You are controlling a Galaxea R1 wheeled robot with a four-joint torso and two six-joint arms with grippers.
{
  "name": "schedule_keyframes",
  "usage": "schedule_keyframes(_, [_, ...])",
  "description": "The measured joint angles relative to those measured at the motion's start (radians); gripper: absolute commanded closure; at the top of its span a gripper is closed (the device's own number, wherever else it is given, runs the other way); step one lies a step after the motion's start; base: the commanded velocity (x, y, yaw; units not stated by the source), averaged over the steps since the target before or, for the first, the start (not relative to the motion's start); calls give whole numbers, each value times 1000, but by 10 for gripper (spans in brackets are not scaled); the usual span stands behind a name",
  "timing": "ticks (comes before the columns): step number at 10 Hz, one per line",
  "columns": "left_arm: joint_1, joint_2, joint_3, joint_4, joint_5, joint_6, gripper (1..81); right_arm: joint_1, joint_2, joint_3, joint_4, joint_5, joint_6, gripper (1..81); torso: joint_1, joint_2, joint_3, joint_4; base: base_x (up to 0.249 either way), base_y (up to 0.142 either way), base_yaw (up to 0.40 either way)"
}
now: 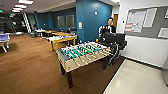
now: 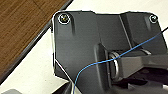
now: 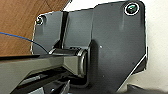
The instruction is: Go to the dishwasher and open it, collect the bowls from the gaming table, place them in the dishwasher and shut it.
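Note:
Past the table-football table, the gaming table point(image 1: 63, 39) shows in the head view as a yellow-sided table with a pale top. Small colourful things lie on it, too blurred to pick out the bowls. The dishwasher is out of view. In the left wrist view and the right wrist view the arms hang over the line where brown wood floor point(image 2: 20, 27) meets pale floor point(image 3: 157, 50).
A table-football table point(image 1: 82, 53) with a green field stands just ahead on the wood floor. Behind it a person point(image 1: 108, 27) stands at a dark control rig point(image 1: 115, 41). Pale tiled floor point(image 1: 135, 80) runs along the white wall on the right. More tables stand farther back on the left.

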Motion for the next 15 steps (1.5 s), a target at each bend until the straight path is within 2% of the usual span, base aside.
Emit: schedule_keyframes(15, [0, 0, -2, -1, 2, 0, 10, -3, 6, -4, -4, 1, -1, 10, -1, 0, 0, 0, 0, 0, 373])
